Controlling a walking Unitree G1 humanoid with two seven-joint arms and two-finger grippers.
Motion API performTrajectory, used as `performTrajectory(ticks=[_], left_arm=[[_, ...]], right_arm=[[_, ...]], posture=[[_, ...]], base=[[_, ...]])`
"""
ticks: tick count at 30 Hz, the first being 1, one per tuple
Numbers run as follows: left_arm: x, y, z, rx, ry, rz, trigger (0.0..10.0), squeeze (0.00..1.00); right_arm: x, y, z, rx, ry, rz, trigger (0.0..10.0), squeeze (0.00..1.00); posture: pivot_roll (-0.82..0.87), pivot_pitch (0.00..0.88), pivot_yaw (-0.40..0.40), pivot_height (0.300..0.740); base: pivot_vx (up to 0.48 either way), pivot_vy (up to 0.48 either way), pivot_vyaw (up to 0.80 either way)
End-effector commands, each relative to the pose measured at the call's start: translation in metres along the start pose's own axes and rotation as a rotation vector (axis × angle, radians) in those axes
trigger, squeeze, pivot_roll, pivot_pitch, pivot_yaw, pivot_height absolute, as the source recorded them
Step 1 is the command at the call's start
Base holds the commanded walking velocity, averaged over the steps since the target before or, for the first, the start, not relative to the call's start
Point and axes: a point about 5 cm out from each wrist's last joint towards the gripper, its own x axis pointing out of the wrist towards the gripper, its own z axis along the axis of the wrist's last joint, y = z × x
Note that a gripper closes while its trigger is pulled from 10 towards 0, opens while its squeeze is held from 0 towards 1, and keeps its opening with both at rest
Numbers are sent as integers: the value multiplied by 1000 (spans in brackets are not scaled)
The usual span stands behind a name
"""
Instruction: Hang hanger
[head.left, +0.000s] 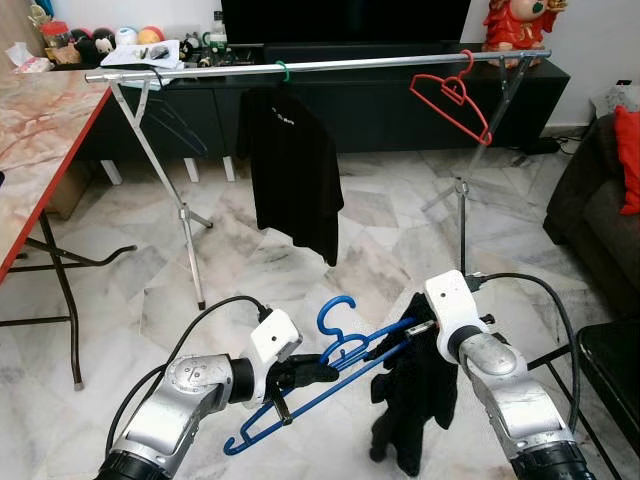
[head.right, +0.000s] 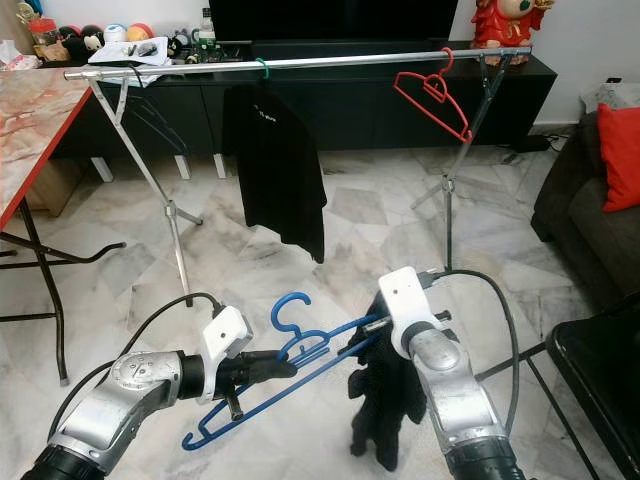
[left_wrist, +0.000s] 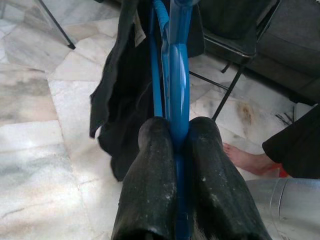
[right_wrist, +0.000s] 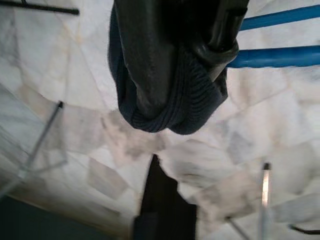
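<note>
blue hanger (head.left: 330, 370) clamped in left gripper (head.left: 318, 372) jaws; right gripper (head.left: 418, 328) jaws pinch dark garment (head.left: 412, 400) draped on it, rail (head.left: 320, 65) well beyond.

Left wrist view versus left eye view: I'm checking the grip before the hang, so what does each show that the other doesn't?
Left wrist view: black fingers pinched tight on the blue hanger, and a person's bare foot.
Left eye view: the rail, a hung black shirt, a red hanger, and the right gripper at the dark garment.
Both: blue hanger, dark garment, marble floor.
</note>
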Motion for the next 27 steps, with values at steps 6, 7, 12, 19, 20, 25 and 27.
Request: performTrajectory(ticks=[6,7,12,19,20,25,27], left_arm=[[6,-4,13,24,-71,-21,10000,0],[6,-4,14,25,-70,-21,10000,0],[8,-5,12,35,-63,-21,10000,0],[12,-8,12,32,-67,-27,10000,0],[12,-8,12,32,-66,-27,10000,0],[11,-7,10,36,-53,-22,10000,0],[11,-6,10,36,-53,-19,10000,0]], right_arm=[[-6,11,11,-82,-65,140,10000,0],[-8,10,10,-104,-60,157,10000,0],[-17,14,14,-195,-104,280,10000,0],[-46,30,31,-291,-262,550,10000,0],[-47,29,30,-310,-258,552,10000,0],[-44,17,15,-446,-166,502,10000,0],[-36,3,9,-578,-100,370,10000,0]], posture=[[-23,122,-17,740],[-23,121,-17,740],[-26,124,-16,740],[-33,130,-14,740],[-34,132,-13,740],[-34,135,-12,740],[-32,136,-12,740]], base=[[0,0,0],[0,0,0],[0,0,0],[0,0,0],[0,0,0],[0,0,0],[0,0,0]])
